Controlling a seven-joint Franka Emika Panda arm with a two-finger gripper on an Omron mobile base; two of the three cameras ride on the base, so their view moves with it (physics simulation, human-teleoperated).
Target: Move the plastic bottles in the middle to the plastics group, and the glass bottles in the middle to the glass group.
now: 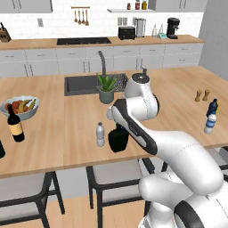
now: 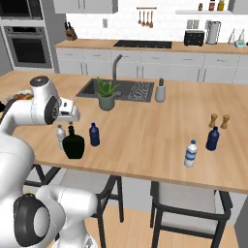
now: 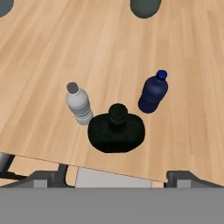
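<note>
Spanning a white-cabinet kitchen, wooden island counter (image 2: 160, 131).

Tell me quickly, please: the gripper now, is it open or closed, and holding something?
Gripper: open, holding nothing; it hangs above the black flask bottle.

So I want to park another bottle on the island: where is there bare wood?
Free: the wide stretch between the navy bottle and the blue-topped bottle, in front of the sink. Crowded: near the front edge, where the clear bottle, black flask and navy bottle cluster.
</note>
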